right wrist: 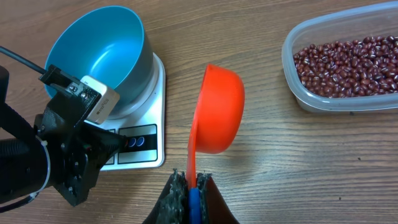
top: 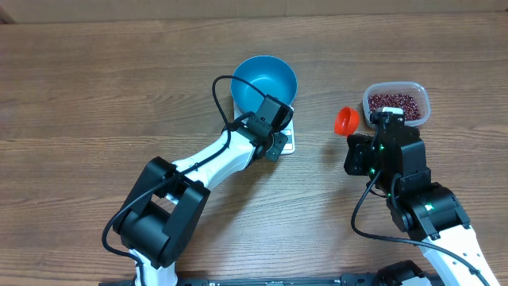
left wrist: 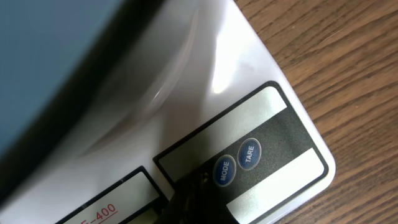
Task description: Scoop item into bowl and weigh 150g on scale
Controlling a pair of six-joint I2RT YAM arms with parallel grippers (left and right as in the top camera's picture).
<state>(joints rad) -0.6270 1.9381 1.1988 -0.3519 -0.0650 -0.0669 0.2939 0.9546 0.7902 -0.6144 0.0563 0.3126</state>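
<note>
At worktop centre: white kitchen scale with the blue bowl sitting on its platform. In overhead the bowl covers most of the scale. The button-panel edge faces the robot.

Left gripper is down over that panel, jaws closed on nothing. Left wrist view puts its dark tip right beside the MODE button; can't tell if it touches. TARE button is just right of MODE, apart from the tip. Both are blue ovals with white lettering on a dark strip. Red underlined label at the bottom edge of that view reads "-400", rest cut off. In the right wrist view the display is hidden behind the left gripper.

Right of the scale: right gripper, jaws clamped on the handle of an orange scoop. The scoop cup sticks out ahead of the jaws, over bare worktop between scale and tub, touching neither.

Clear plastic tub, rounded-rectangular, sits well right of the scale and just beyond the right gripper in overhead. The beans are in it: small, glossy, dark red-brown, a loose layer across the tub floor.
</note>
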